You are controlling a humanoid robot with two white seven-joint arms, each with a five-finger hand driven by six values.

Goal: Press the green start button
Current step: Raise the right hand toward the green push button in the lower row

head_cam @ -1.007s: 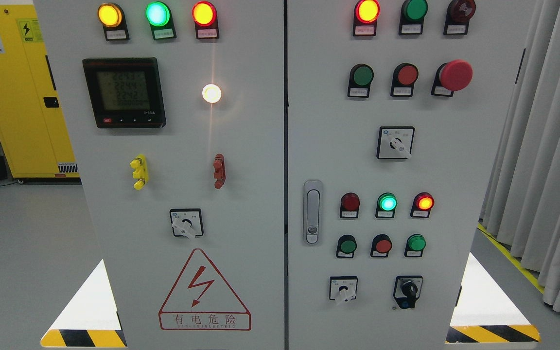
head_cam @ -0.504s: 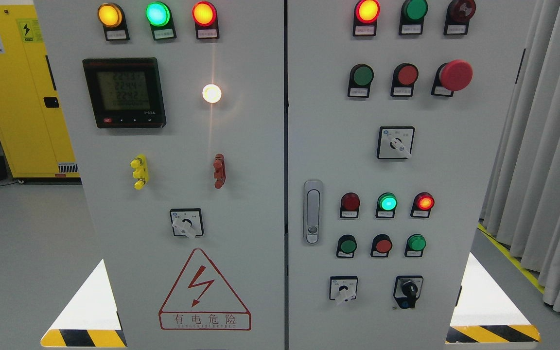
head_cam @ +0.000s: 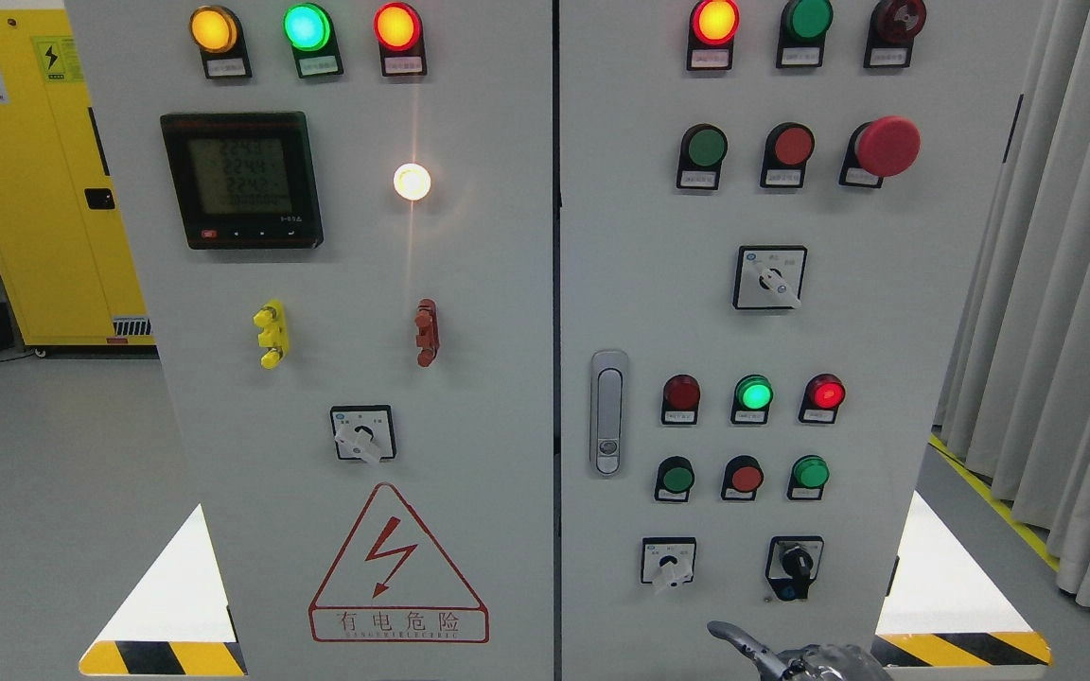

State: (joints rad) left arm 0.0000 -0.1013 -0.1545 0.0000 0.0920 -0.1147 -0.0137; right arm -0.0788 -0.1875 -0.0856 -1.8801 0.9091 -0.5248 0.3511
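Note:
A grey control cabinet fills the head view. Its right door (head_cam: 886, 312) carries green push buttons: one in the upper row (head_cam: 706, 147), a dark one at the left of the lower row (head_cam: 676, 479) and a brighter one at the right of that row (head_cam: 810, 472). A green lamp (head_cam: 753, 392) is lit above them. My right hand (head_cam: 791, 657) just shows at the bottom edge, below the lower buttons and apart from the panel's controls. The left hand is out of view.
Red buttons (head_cam: 746, 477) sit beside the green ones, and a red mushroom stop button (head_cam: 887, 146) is at the upper right. Rotary switches (head_cam: 668, 562), a key switch (head_cam: 796, 566) and a door handle (head_cam: 608, 412) are nearby. Curtains (head_cam: 1065, 284) hang on the right.
My right hand has come up into view at the bottom edge, right of the middle. The panel itself has not changed.

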